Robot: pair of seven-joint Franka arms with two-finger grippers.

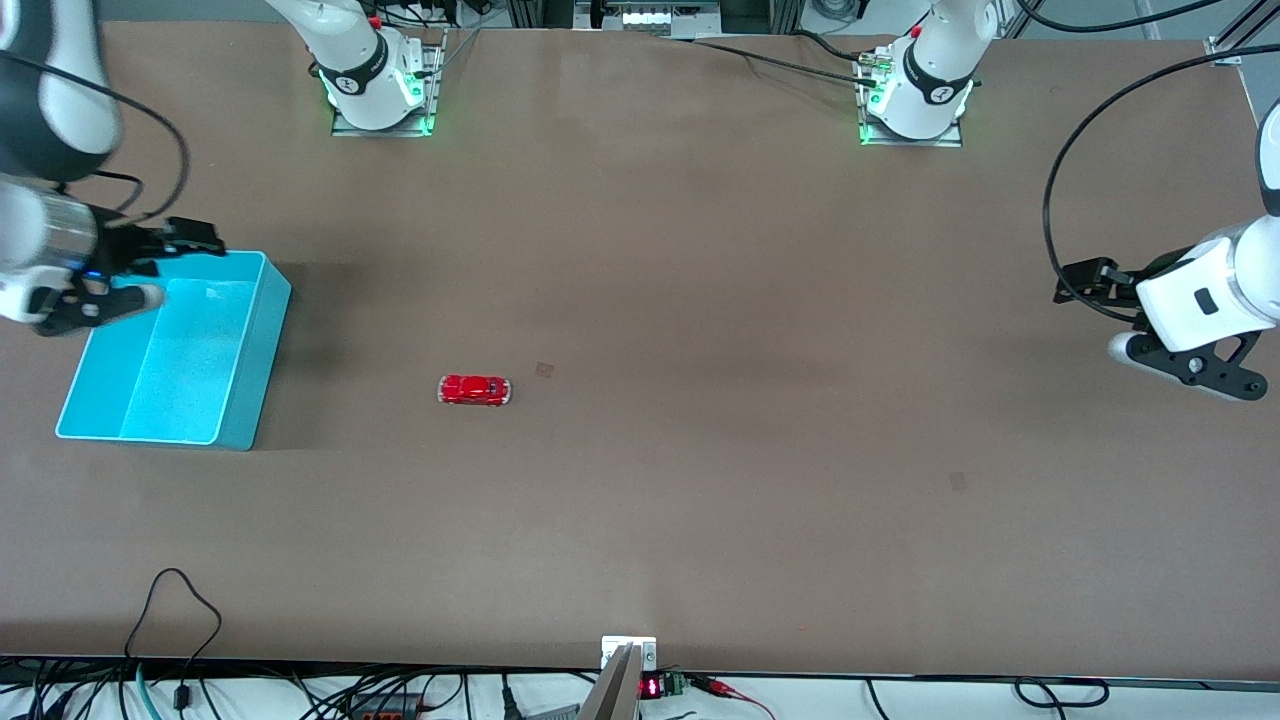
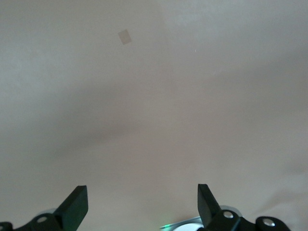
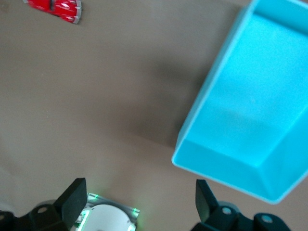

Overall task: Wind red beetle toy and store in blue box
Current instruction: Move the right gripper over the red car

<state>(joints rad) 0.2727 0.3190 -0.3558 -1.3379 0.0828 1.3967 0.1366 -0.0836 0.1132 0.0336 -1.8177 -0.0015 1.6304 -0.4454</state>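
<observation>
The red beetle toy [image 1: 474, 390] stands on its wheels on the brown table, near the middle. It also shows in the right wrist view [image 3: 55, 7]. The blue box [image 1: 262, 340] sits open at the right arm's end of the table, with nothing in it; the right wrist view shows its wall [image 3: 211, 82]. My right gripper [image 1: 150, 270] hangs open and empty over bare table beside the box, as its own view shows too [image 3: 139, 202]. My left gripper [image 1: 1100, 315] hangs open and empty over bare table at the left arm's end [image 2: 142, 204].
The two arm bases [image 1: 378, 85] [image 1: 915, 95] stand at the table's edge farthest from the front camera. A small square mark [image 1: 544, 370] lies beside the toy. A cable loop [image 1: 175, 600] lies on the table by the edge nearest the front camera.
</observation>
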